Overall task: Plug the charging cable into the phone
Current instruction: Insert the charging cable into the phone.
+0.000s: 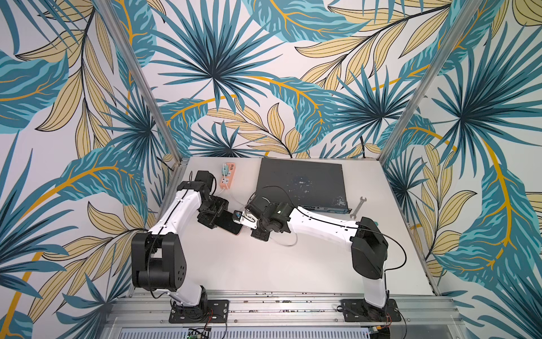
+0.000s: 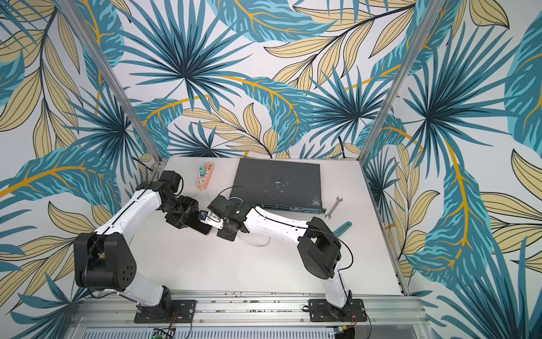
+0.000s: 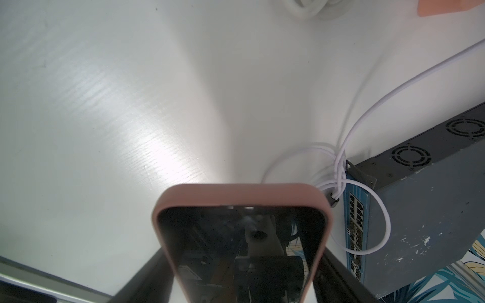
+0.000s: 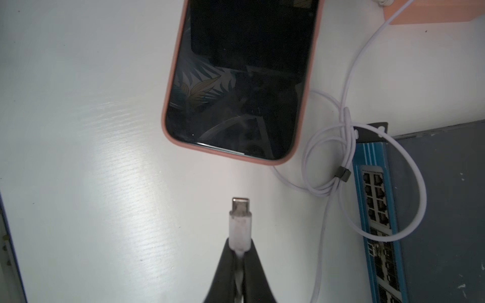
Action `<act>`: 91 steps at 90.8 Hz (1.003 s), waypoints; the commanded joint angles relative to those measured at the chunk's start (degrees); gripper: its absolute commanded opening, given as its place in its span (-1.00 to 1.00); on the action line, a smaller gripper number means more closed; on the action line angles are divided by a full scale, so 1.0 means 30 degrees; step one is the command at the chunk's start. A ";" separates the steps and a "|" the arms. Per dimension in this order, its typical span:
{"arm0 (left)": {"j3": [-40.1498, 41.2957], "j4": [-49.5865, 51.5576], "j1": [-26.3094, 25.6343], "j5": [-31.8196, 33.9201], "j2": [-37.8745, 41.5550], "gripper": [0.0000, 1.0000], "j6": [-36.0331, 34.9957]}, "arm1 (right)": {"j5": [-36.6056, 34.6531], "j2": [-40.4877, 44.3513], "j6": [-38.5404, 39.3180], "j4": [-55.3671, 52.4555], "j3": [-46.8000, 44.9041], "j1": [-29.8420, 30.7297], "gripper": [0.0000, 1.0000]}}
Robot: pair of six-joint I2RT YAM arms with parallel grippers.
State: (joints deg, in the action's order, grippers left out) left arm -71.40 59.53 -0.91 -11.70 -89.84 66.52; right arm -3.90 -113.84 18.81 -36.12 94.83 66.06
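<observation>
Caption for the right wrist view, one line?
Right end effector grips the charging cable, tip facing the phone, not yet inserted.

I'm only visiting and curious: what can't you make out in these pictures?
Charging socket of the phone: right wrist view, that end face is turned away.
Whether the left gripper squeezes the phone: left wrist view, the bottom edge cuts it off.
Plug of the charging cable: both top views, too small, behind the right gripper.

no legible text, no readable labels, no numbers
</observation>
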 commanded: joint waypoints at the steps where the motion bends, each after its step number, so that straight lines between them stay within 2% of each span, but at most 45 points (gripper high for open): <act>1: -0.0107 0.0285 0.0138 0.0005 0.0431 -1.00 0.0236 | -0.0892 -0.0576 -0.0376 0.0150 -0.0063 0.0182 -1.00; 35: 0.0024 -0.0111 0.0153 -0.0192 0.0506 -1.00 0.0671 | 0.0137 -0.1066 -0.0729 -0.0032 0.0502 0.0595 -1.00; 91: 0.0572 -0.0359 0.0032 -0.0363 0.0724 -1.00 0.0638 | 0.0319 -0.1434 -0.0744 -0.0195 0.1116 0.0711 -1.00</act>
State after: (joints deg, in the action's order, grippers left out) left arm -69.89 59.29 -0.91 -11.77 -89.84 67.99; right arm -3.60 -116.64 17.41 -35.92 97.19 67.72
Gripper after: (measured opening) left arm 0.785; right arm 0.093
